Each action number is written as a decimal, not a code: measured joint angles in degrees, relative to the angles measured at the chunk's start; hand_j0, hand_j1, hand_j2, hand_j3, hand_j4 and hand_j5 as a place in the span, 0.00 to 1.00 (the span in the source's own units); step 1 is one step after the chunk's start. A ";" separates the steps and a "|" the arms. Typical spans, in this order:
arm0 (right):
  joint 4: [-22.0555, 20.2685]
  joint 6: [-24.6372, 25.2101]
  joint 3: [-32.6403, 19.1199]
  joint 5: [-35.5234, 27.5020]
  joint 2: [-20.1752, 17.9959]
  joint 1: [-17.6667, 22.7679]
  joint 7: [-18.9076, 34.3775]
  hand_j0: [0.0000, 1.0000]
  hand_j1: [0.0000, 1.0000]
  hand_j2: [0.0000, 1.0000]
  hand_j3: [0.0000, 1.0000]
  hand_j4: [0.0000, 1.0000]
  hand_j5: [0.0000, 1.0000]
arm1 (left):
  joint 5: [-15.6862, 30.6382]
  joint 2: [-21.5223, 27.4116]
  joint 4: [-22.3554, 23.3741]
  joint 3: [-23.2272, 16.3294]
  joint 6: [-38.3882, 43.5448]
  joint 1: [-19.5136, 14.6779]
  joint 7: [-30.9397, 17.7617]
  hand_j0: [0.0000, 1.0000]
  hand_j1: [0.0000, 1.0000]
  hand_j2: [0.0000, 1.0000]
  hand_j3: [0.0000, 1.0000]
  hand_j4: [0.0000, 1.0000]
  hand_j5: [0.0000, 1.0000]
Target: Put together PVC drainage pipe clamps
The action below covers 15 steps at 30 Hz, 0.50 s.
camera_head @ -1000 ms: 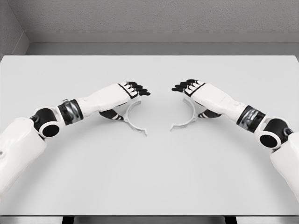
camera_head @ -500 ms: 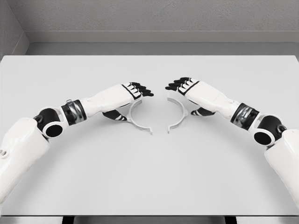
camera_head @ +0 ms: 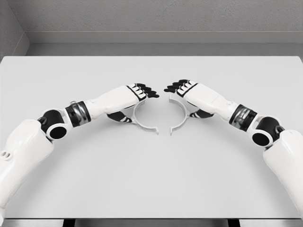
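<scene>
Your left hand [camera_head: 135, 92] grips the left clamp half [camera_head: 144, 124], right hand [camera_head: 184, 90] grips the right clamp half [camera_head: 180, 124]; fingers clamped; halves near, apart, on the desk [camera_head: 151, 179].

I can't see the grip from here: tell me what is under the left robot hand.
A white half-clamp curves out from beneath the left robot hand onto the table. The black thumb curls under the palm. The clamp's upper end and the contact itself are covered.
</scene>
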 measured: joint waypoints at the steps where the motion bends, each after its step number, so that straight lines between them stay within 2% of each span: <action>1: 0.09 0.00 0.02 0.00 0.03 0.00 -0.02 1.00 1.00 1.00 1.00 1.00 1.00 | -0.04 -0.05 0.02 0.00 0.00 0.00 0.00 1.00 1.00 1.00 1.00 1.00 1.00; 15: 0.05 0.00 -0.70 0.13 0.01 -0.44 0.00 1.00 1.00 1.00 1.00 1.00 1.00 | -0.15 -0.20 -0.15 -0.01 0.00 0.00 0.00 1.00 1.00 1.00 1.00 1.00 1.00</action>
